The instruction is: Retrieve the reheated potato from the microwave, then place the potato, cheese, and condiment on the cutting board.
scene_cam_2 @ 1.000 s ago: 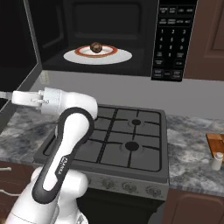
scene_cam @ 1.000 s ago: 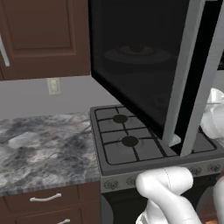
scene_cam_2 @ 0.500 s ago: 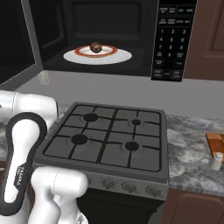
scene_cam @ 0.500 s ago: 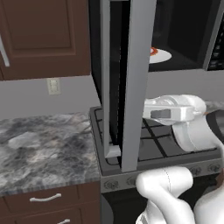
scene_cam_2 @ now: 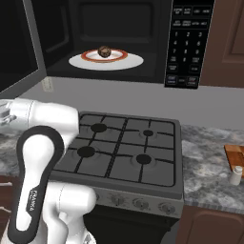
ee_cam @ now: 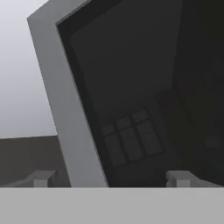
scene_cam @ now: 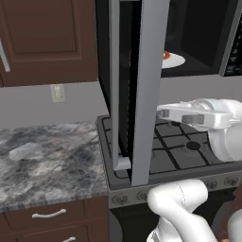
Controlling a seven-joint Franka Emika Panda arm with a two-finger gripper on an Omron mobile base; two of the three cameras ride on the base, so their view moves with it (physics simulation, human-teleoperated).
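My tool [ee_cam: 109, 177] is spread wide and grips nothing; in the hand view its two finger tips stand far apart at the bottom, with the grey edge of the microwave door [ee_cam: 65, 100] rising between them and the dark glass beyond. The door looks close, but I cannot tell whether either tip touches it.

From the left base view, my forearm reaches sideways toward that door [scene_cam: 142, 90], which is swung open and seen nearly edge-on, hanging over the front left part of the stove [scene_cam: 179, 151].

The microwave [scene_cam_2: 186, 43] stands open above the stove [scene_cam_2: 124, 152], its keypad panel to the right of the cavity. Inside, the potato [scene_cam_2: 104, 51] sits on a small red-rimmed plate [scene_cam_2: 90, 55] in the middle of the white turntable [scene_cam_2: 128, 61]. It is well apart from my tool.

On the grey marbled counter [scene_cam_2: 205, 162] to the right of the stove, the cutting board [scene_cam_2: 235, 155] shows at the picture's edge, and the condiment [scene_cam_2: 235, 175] stands upright just in front of it, on the counter and not on the board. I cannot make out the cheese.

To the left of the stove, more of the counter [scene_cam: 47, 160] runs under a brown wall cabinet [scene_cam: 47, 38], with a wall outlet [scene_cam: 57, 92] between them.
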